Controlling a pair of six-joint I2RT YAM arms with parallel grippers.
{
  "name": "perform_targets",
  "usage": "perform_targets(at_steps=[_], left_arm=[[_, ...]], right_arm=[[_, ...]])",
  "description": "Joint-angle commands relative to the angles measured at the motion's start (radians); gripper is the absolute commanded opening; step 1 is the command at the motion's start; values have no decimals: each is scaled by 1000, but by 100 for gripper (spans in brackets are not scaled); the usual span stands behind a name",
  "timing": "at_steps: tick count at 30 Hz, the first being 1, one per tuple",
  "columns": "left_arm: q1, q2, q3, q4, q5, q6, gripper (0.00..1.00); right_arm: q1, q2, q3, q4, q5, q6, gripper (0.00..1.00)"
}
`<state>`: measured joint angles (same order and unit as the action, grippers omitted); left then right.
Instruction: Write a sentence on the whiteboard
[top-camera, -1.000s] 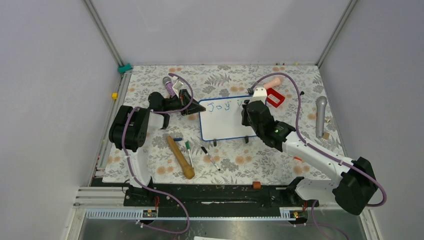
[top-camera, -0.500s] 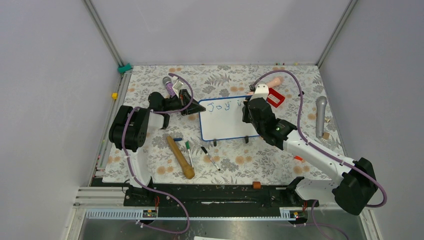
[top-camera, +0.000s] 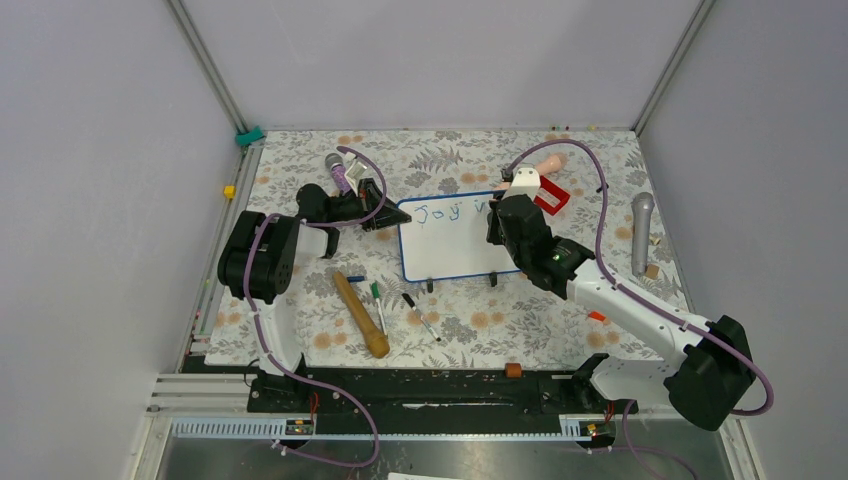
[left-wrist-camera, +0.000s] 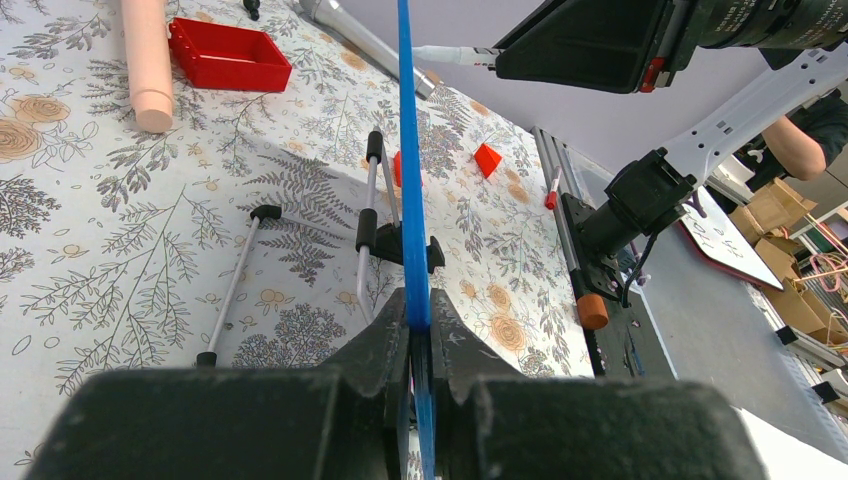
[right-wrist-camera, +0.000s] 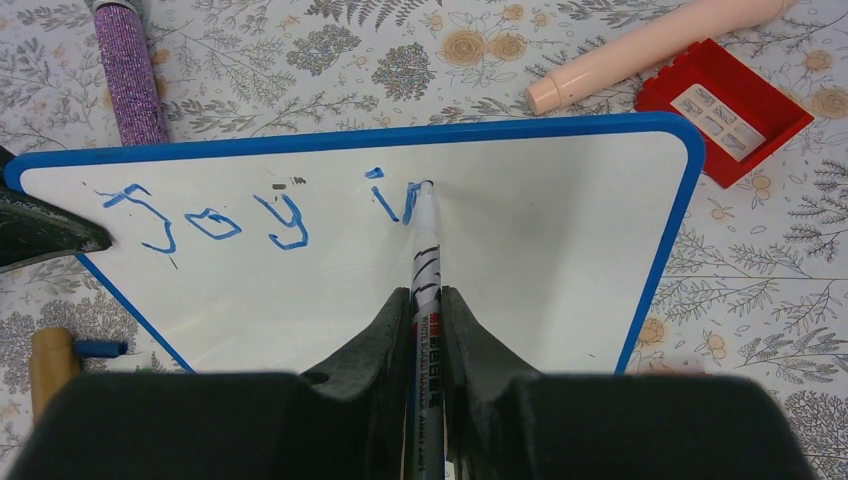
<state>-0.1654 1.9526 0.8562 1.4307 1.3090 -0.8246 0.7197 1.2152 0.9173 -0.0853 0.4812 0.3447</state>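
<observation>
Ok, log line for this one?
left tool: grips whiteboard edge | right tool: grips marker, tip on whiteboard | sentence: Joy i

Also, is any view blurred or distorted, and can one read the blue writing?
Top external: even light, sharp, but the sentence is tiny on the whiteboard. Right wrist: letters crisp, no glare; the right gripper is a dark, soft foreground. Left wrist: wide-angle stretch; the board shows only its blue edge, no writing.

You look at pale grey walls (top-camera: 440, 60) closing in a floral-clothed table (top-camera: 480, 325), aluminium posts (top-camera: 205, 60) standing at both back corners.
</observation>
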Motion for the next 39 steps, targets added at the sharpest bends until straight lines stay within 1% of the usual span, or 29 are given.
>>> perform_targets(at_steps=[1,18,31,39], left_arm=[[-12,13,-1,42,113,74,0],[-12,10,-3,42,114,76,0],[-12,10,-5,42,114,76,0],[-12,10,-3,42,114,77,0]], right_arm=[[-13,-10,26,-9,50,3,0],[-15,-44,-20,-29,61,17,0],[-15,-44,-38,-58,-14,25,0],[-15,-74,-40,-58,2,24,0]])
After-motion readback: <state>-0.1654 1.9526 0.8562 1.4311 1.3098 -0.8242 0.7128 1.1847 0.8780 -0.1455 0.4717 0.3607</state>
